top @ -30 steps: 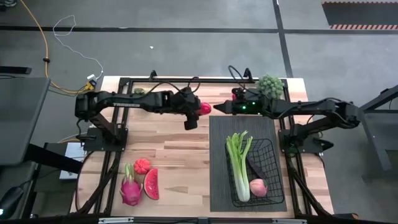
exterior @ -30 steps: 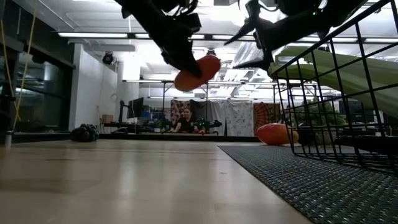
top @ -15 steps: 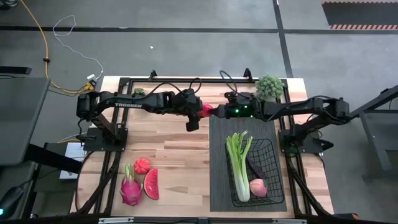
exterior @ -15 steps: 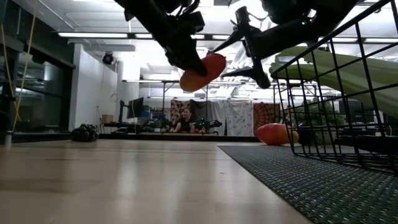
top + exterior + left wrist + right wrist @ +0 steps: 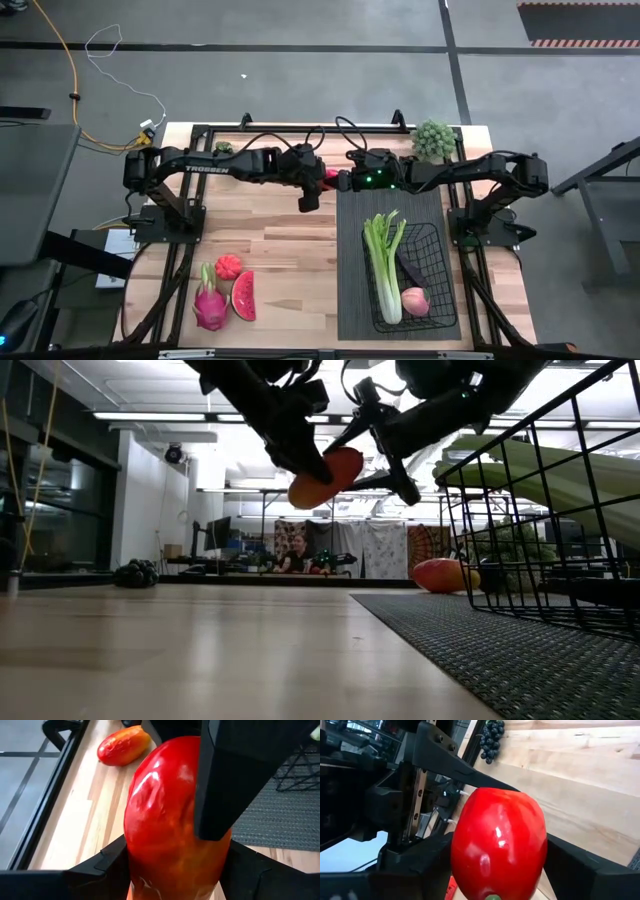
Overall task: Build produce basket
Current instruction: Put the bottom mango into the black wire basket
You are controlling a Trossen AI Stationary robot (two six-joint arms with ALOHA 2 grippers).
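A red-orange mango (image 5: 330, 176) hangs in the air over the far middle of the table, shut in my left gripper (image 5: 177, 865). My right gripper (image 5: 500, 865) has come in from the table's right and is open, with one finger on each side of the mango (image 5: 497, 840). The black wire basket (image 5: 437, 300) stands on a dark ribbed mat (image 5: 352, 270) near the right edge. It holds the celery (image 5: 383, 260), the eggplant (image 5: 408, 268) and the peach (image 5: 414, 300). My left gripper pinches the mango between its two fingers, one on each flank (image 5: 137, 855). It comes at the fruit from the table's left, slanting down. The mango (image 5: 322, 475) is lifted clear of the table. My right gripper: its fingers (image 5: 425, 860) stand close beside the mango, but I cannot tell whether they touch it.
Dragon fruit (image 5: 210, 305), a watermelon slice (image 5: 243, 295) and a small red ribbed fruit (image 5: 229, 265) lie near the left front. Dark grapes (image 5: 491, 735) sit at the far left, a green bunch (image 5: 433, 138) at the far right corner. Another red-orange fruit (image 5: 122, 745) lies on the wood.
My right gripper has moved toward the table's left, up to the mango, and its open fingers now stand around the fruit's free end. My left gripper has kept the mango aloft, shifting it slightly toward the right arm.
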